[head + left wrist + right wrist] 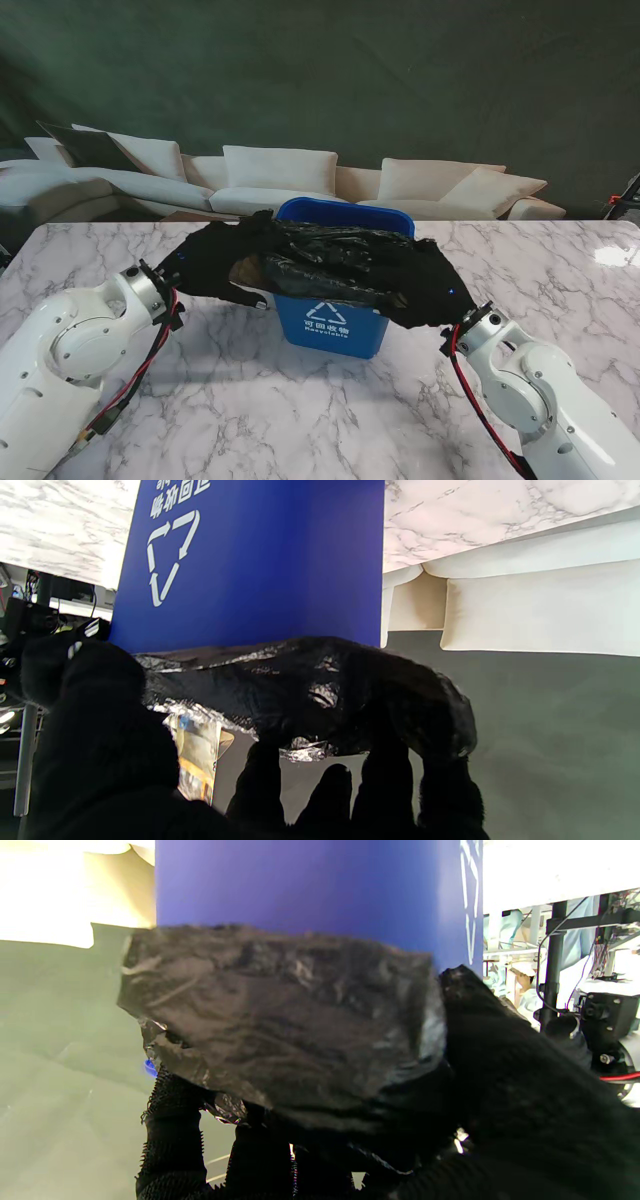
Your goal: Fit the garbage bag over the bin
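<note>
Nearest to me, my two white arms rose from the marble table (330, 420) toward the blue bin (330, 325), which stood upright at the middle of the table. My left hand (215, 265) was closed on the black garbage bag (320, 262) at the bin's left side, and my right hand (420, 290) gripped the same bag at the bin's right side. The bag lay crumpled across the bin's top, covering the near rim, with the far rim bare. Beyond the bin, past the table's edge, stood a pale sofa (280, 170).

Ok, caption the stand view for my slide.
Both gloved hands, left hand and right hand, stretch the garbage bag over the blue bin.
</note>
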Robot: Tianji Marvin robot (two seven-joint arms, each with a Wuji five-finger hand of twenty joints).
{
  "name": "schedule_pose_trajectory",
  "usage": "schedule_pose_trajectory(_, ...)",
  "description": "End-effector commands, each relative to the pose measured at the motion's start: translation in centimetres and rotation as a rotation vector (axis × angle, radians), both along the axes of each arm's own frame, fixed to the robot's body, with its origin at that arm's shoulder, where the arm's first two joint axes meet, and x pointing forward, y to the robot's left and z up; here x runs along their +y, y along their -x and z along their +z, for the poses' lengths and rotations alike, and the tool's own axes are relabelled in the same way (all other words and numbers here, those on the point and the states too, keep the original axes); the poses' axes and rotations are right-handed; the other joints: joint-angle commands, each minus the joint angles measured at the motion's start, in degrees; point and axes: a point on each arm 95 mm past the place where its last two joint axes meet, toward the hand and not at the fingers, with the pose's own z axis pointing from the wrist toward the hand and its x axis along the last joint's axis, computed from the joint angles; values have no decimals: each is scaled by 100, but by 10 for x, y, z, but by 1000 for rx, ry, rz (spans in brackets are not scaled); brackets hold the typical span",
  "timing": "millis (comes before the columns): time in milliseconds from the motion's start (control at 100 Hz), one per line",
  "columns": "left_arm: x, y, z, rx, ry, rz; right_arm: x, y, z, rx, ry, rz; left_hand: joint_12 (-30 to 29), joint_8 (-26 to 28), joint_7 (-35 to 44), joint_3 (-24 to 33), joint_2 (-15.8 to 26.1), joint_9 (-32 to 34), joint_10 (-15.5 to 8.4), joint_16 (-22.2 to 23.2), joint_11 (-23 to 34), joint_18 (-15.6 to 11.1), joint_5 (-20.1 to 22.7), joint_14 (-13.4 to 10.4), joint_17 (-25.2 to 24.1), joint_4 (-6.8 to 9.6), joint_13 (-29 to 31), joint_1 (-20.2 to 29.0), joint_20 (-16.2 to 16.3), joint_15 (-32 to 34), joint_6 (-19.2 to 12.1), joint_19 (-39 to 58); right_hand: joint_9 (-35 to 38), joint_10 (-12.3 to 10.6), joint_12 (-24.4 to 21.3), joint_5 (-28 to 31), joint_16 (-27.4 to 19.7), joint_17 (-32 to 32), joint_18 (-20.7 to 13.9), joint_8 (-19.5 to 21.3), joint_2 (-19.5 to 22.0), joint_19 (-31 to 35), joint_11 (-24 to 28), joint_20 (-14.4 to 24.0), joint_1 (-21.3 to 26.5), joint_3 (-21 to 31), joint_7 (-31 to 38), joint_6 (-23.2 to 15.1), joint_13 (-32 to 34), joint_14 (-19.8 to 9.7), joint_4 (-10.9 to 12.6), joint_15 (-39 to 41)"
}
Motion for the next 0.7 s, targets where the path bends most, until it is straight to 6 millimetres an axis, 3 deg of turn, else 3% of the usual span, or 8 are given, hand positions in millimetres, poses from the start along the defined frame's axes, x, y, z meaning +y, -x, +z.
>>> schedule_pose_trajectory(0, 1, 1, -1, 11, 9, -9, -2, -1, -5, 7, 10, -10, -53, 160, 154, -97, -219, 153, 64, -119, -24, 155, 254, 91, 14, -150, -44, 156, -152, -104, -232, -161, 14, -99, 4, 273, -57, -26, -106, 108, 120, 0, 76, -66, 459, 505, 182, -861, 44, -22, 1, -38)
schedule_pose_trajectory(120, 1, 1, -1, -7, 33, -4, -2, -3, -7, 8, 25, -13, 226, 397, 459, -98, -127, 419, 112, -71, 263, 213, 521, 60, 96, -134, 5, 172, -161, 33, -239, -12, 21, -95, -1, 382, -56, -51, -103, -54, 103, -1, 61, -73, 409, 415, 18, -888, 24, -22, -29, -33)
schedule_pose_trajectory(190, 0, 1, -2, -24, 62, 2, -2, -4, -8, 6, 31, -14, 418, 1020, 1197, -108, -48, 276, 155, -74, 347, 263, 940, 86, 65, -131, -142, 138, -241, 11, -253, 11, 69, -103, 2, 516, -50, -51, -100, -70, 209, 3, 70, -72, 482, 437, 47, -923, 41, -27, -11, -20)
schedule_pose_trajectory(330, 0, 3, -1, -2, 92, 11, -1, -6, -10, 2, 27, -20, 183, 2184, 2145, -128, 18, -177, 264, -169, 119, 288, 520, 214, 92, -140, -225, 15, -363, -14, -211, -10, 162, -129, 13, 741, -37, -31, -114, 8, 492, 20, 82, -71, 662, 549, 129, -897, 117, -14, 7, 27)
schedule_pose_trajectory(500, -1, 4, 3, 1, 131, 7, -1, -5, -9, 6, 28, -32, 183, 2516, 2266, -139, -7, 59, 323, -138, 115, 401, -79, 312, 436, -152, 92, -27, -351, 173, -241, 220, 178, -132, 16, 755, -43, -25, -110, 55, 515, 23, 70, -74, 676, 549, 124, -873, 126, -22, -18, 26)
schedule_pose_trajectory(560, -2, 5, 5, 2, 147, 3, -1, -5, -9, 10, 29, -35, 494, 2485, 2089, -140, -33, 386, 348, 273, 354, 461, -213, 175, 626, -155, 313, -4, -219, 564, -235, 563, 181, -124, 16, 751, -44, -27, -111, 63, 509, 22, 66, -76, 678, 547, 120, -863, 139, -37, -20, 29)
schedule_pose_trajectory(630, -3, 7, 7, -6, 160, -2, -2, -5, -9, 12, 30, -39, 1460, 2396, 1913, -149, -40, 549, 117, 1487, 1017, 508, -305, -115, 746, -168, 375, -39, 113, 1298, -196, 1036, 178, -132, 15, 750, -48, -25, -118, 75, 512, 22, 58, -78, 680, 548, 119, -849, 137, -30, -20, 23)
schedule_pose_trajectory(690, -3, 8, 10, -17, 167, -3, -2, -5, -8, 12, 29, -43, 2187, 2430, 1902, -154, -43, 568, -18, 2271, 1686, 481, -395, -256, 814, -173, 434, -72, 404, 1878, -49, 1420, 179, -129, 15, 751, -49, -24, -114, 80, 516, 22, 54, -81, 680, 546, 115, -849, 142, -35, -20, 23)
